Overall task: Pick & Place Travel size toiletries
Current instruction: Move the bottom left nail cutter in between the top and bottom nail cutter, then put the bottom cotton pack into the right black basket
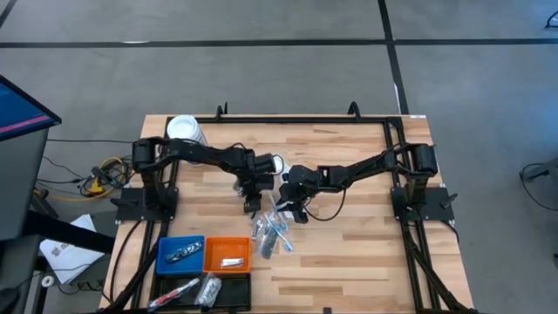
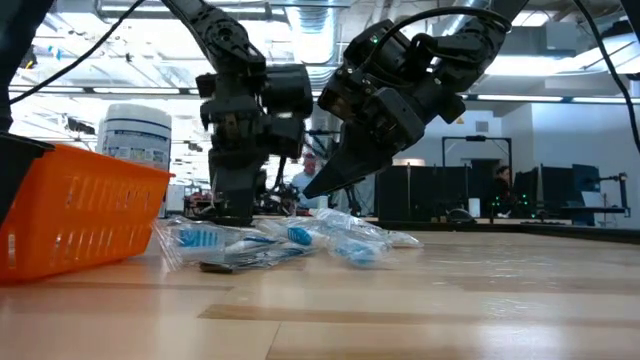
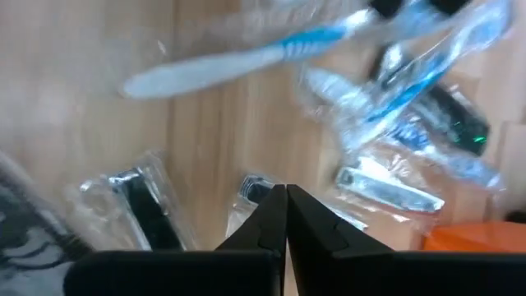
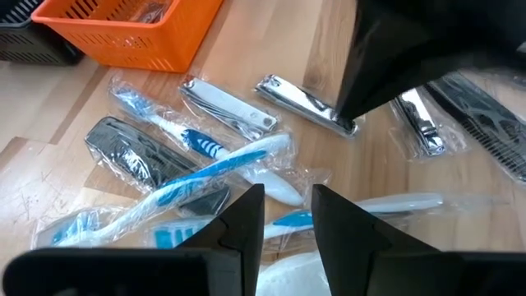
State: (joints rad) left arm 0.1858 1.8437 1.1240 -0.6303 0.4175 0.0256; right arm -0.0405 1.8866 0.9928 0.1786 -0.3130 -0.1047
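Observation:
The toiletries (image 1: 270, 231) lie in a loose heap on the table's middle: blue-and-white toothbrushes (image 4: 205, 168), silvery nail clippers (image 4: 226, 103) and dark combs (image 4: 136, 152), each in a clear wrapper. My left gripper (image 1: 253, 208) points straight down at the heap's far left edge, shut, its tips (image 2: 232, 212) at table level. My right gripper (image 1: 295, 209) hangs open a little above the heap (image 2: 290, 240), slanting down toward it, with its fingers (image 4: 246, 218) over two toothbrushes. My left gripper comes from above, pointing down, and its shut fingertips (image 4: 349, 122) stand on one end of a wrapped nail clipper (image 4: 300, 100) that lies flat on the table. Whether a fold of the clear wrapper (image 3: 246, 197) is caught between the fingers, I cannot tell.
A blue tray (image 1: 180, 253), an orange tray (image 1: 228, 253) and a black tray (image 1: 200, 292) sit at the near left, each with one or two items inside. A large white-lidded jar (image 1: 185, 131) stands at the far left. Bare wood (image 1: 366, 262) spreads to the right.

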